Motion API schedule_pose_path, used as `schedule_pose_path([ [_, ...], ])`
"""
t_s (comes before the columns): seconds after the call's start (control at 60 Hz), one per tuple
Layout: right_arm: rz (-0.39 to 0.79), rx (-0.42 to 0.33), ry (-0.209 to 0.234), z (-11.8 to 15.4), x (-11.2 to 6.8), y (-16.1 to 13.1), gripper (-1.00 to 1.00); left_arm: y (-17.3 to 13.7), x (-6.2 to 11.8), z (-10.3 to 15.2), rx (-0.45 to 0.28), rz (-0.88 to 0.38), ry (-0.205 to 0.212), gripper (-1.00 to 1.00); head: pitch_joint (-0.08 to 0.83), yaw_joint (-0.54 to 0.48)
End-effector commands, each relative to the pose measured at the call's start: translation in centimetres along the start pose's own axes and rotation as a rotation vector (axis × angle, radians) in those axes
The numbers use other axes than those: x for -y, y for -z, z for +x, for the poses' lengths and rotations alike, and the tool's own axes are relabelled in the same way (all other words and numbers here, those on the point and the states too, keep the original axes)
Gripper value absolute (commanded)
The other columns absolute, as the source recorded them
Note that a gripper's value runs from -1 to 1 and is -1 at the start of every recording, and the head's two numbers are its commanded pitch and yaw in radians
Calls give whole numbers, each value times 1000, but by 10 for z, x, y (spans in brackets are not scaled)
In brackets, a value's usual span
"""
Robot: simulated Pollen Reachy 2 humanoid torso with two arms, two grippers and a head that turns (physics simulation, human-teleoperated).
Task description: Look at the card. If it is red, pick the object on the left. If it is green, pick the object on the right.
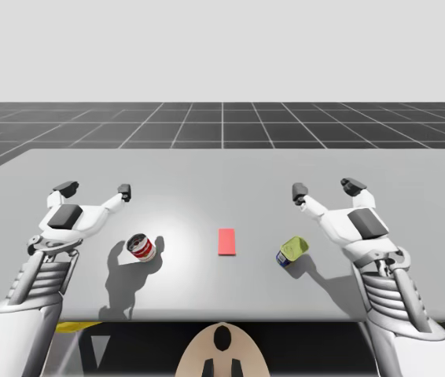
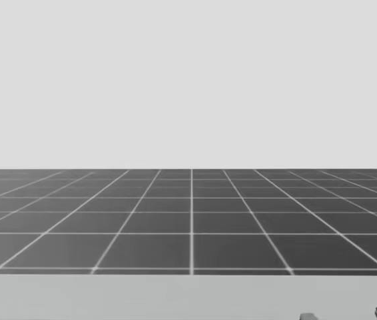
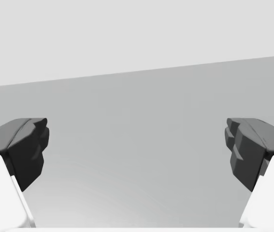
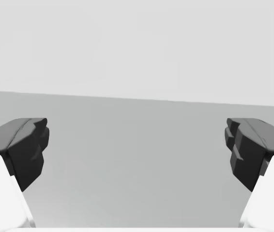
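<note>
My left gripper (image 1: 95,189) and right gripper (image 1: 326,188) are spread apart. The red can (image 1: 141,247) lies near the left one, the green can (image 1: 292,251) near the right, the card (image 1: 226,241) between.

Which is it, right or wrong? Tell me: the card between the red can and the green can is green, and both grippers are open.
Wrong on one point: the high view shows the card is red, not green. It does lie between the red can and the green can, and the left gripper and right gripper are open.
</note>
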Motion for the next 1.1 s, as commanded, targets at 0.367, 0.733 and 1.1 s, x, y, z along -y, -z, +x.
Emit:
schedule_pose_path([
  [0.367,-26,-2,-14,-1,1,3,-1000,0,-2,2,4,10,-8,-1000,164,-3],
  [0.733,-28,-6,-29,-4,2,5,-1000,0,-2,3,5,7,6,-1000,515,-20],
  [1.1,-21,-9,-39,-5,1,5,-1000,0,-2,5,6,7,12,-1000,708,-9],
])
